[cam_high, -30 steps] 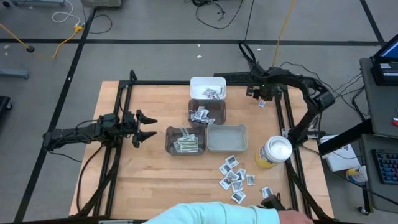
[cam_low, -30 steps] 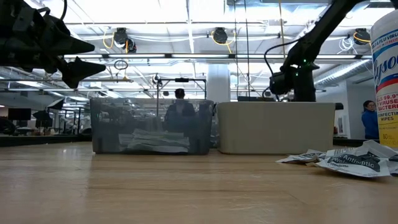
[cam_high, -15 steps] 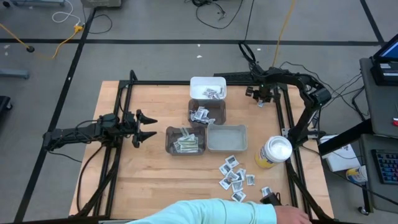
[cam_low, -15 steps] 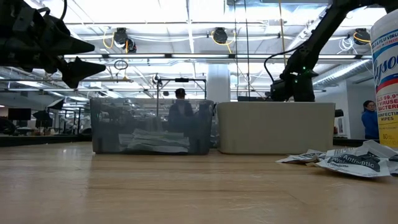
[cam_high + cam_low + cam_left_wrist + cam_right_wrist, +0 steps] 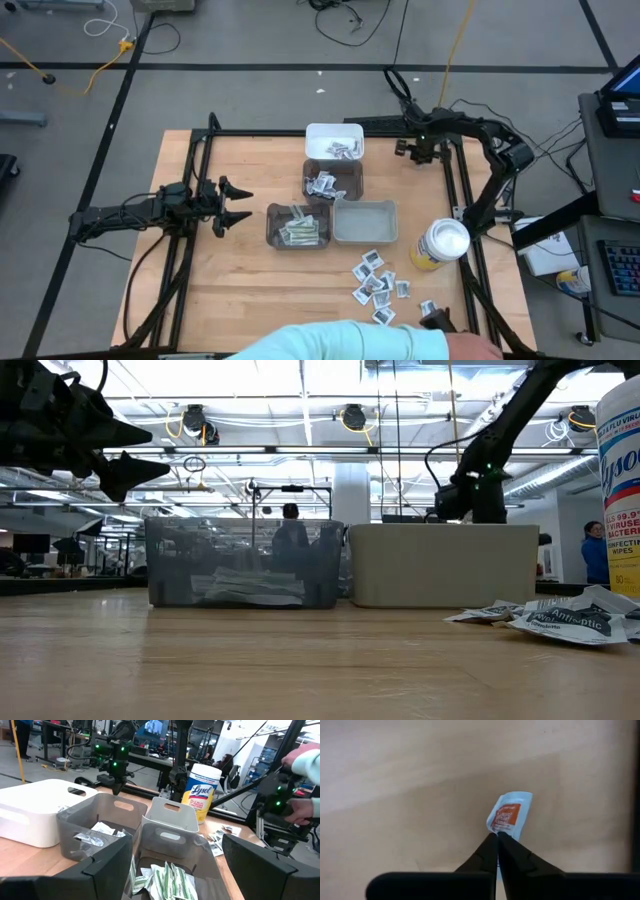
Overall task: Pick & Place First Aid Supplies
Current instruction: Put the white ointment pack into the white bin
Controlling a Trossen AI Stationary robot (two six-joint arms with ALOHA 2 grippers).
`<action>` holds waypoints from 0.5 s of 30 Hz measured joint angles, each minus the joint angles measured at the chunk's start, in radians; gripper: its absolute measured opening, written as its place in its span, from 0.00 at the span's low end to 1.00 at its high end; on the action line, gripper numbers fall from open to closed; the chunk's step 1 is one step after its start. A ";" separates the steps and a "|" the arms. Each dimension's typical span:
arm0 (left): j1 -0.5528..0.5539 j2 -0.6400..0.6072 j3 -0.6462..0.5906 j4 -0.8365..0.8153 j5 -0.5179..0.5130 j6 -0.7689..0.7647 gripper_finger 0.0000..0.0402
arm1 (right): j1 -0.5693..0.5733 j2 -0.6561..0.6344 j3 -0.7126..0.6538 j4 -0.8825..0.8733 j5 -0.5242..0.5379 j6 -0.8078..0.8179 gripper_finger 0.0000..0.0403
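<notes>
right gripper (image 5: 497,836): fingers pinched together on small white packet (image 5: 509,815), orange label, print unreadable, above far right table (image 5: 250,290) edge | left gripper (image 5: 232,205): fingers spread, hovering left of 4 bins | canister (image 5: 201,790) reads "Lysol" | loose sachets (image 5: 375,280) lie beside it | vs 0.5 s ago: packet below gripper no longer visible from above
</notes>
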 joint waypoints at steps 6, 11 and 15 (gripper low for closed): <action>0.000 0.000 0.000 0.000 0.000 0.000 0.77 | 0.016 -0.067 0.099 -0.141 -0.002 -0.077 0.00; 0.000 0.000 0.000 0.000 0.000 0.000 0.77 | 0.027 -0.098 0.216 -0.303 0.003 -0.149 0.00; 0.000 0.000 0.000 0.000 0.000 0.000 0.77 | 0.026 -0.105 0.297 -0.409 0.006 -0.191 0.00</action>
